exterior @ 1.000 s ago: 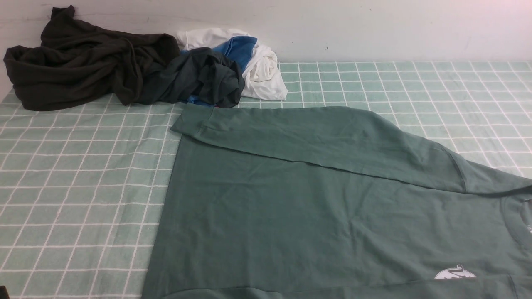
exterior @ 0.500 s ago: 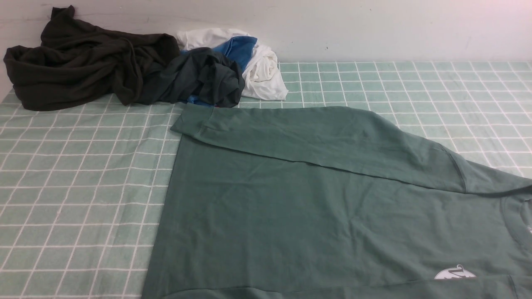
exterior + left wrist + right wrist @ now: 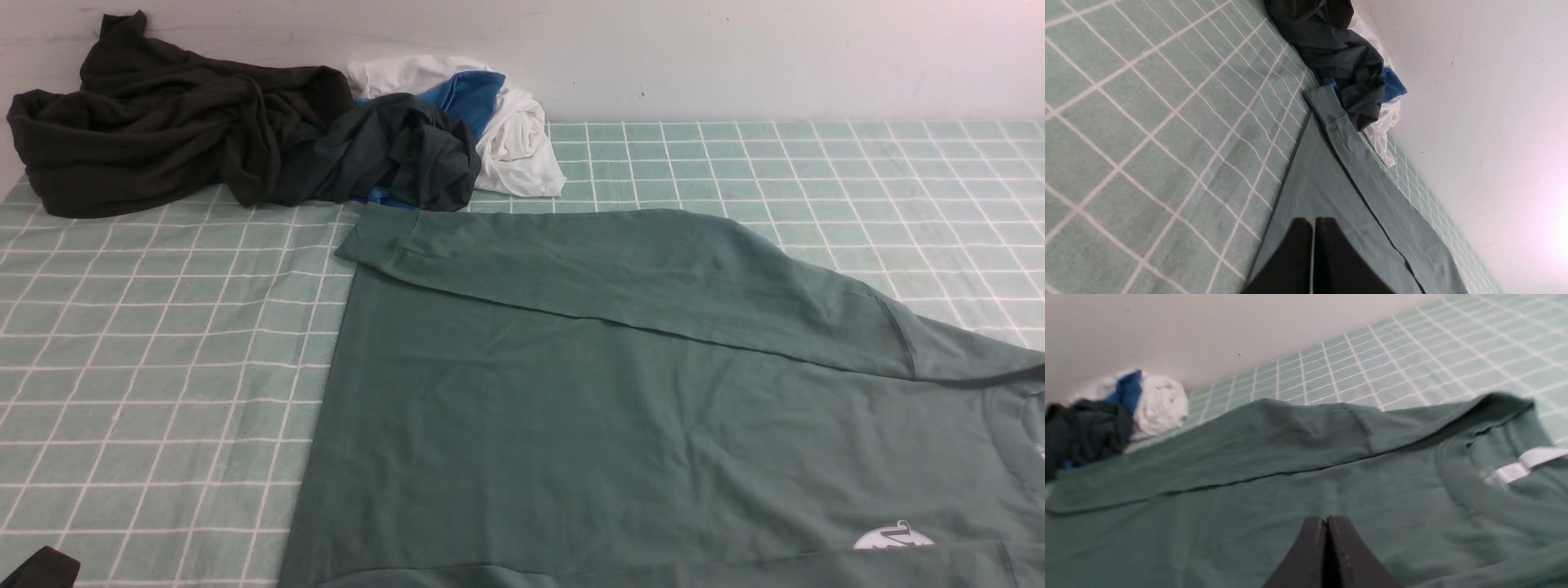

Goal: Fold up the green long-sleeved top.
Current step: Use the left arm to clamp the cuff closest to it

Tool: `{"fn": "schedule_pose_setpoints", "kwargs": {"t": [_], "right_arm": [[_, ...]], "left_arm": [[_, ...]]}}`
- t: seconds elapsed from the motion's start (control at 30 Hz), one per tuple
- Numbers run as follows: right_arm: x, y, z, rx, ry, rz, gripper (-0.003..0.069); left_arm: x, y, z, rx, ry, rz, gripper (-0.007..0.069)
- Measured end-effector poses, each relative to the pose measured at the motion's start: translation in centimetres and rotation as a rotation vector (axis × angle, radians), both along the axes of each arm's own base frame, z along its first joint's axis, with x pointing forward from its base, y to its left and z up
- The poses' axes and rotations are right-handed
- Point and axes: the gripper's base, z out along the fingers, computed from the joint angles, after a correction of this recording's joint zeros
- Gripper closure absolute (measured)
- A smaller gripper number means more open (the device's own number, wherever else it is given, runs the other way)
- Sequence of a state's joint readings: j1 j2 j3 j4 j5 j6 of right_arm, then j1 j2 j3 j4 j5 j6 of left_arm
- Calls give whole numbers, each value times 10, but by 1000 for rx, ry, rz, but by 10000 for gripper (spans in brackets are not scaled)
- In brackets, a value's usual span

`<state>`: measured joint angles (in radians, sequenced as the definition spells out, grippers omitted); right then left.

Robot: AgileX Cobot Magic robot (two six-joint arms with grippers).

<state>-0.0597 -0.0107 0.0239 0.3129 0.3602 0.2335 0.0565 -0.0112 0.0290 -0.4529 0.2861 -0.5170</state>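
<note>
Since the earlier frame a dark shape (image 3: 41, 569) has entered the front view's lower-left corner. Both the left pincer (image 3: 1312, 224) and the right pincer (image 3: 1326, 522) are clenched, empty. On the checked bench (image 3: 147, 367) the green long-sleeved top (image 3: 620, 408) lies spread, far sleeve folded across.

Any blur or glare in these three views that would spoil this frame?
Front view: sharp and evenly lit across the green top. Left wrist view: sharp, with pinkish glare washing out the wall. Right wrist view: soft all over, neck label smeared.

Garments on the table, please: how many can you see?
5: green long-sleeved top spread in front; brown-black garment, blackish-green garment, blue garment and white garment heaped behind it. More may be hidden.
</note>
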Motion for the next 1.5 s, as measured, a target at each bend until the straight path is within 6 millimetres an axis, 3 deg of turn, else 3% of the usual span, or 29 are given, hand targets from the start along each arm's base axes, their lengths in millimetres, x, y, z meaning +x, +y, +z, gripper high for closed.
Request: {"fn": "schedule_pose_setpoints", "kwargs": {"t": [0.07,0.1,0.2,0.4,0.5,0.53,0.57,0.67,0.77,0.87,0.9,0.97,1.03,1.17,1.3,1.5], "right_arm": [[0,2,0,110,-2,3,673],[0,5,1,279,-5,8,673],[0,9,5,493,-18,16,673],[1,8,8,550,-50,14,673],[1,8,8,496,-60,18,673],[1,8,8,491,-60,19,673],[1,8,8,434,-61,28,673],[2,8,20,296,-57,51,673],[11,7,50,93,-34,65,673],[33,6,93,-157,21,118,673],[34,6,100,-173,20,128,673],[55,10,130,-316,117,238,673],[70,17,143,-373,205,350,673],[87,39,153,-454,424,640,673],[92,58,134,-531,701,878,673],[96,73,118,-618,813,984,673]], "left_arm": [[0,0,0,-2,0,0,627],[0,0,0,-4,0,0,627],[0,0,0,-11,1,0,627],[-1,-1,4,81,-3,-29,627],[-7,-4,36,279,-64,-92,627],[-7,-4,36,292,-63,-95,627],[-12,-7,60,427,-87,-136,627],[-8,-8,87,617,-8,-219,627],[6,-6,119,774,144,-328,627],[31,-2,149,909,318,-459,627],[33,-2,150,927,330,-468,627],[57,-3,163,1014,440,-600,627],[70,-7,167,1063,491,-693,627],[95,-30,150,1118,584,-927,627],[116,-63,122,1154,672,-1152,624],[145,-101,75,1188,773,-1323,579]]}}
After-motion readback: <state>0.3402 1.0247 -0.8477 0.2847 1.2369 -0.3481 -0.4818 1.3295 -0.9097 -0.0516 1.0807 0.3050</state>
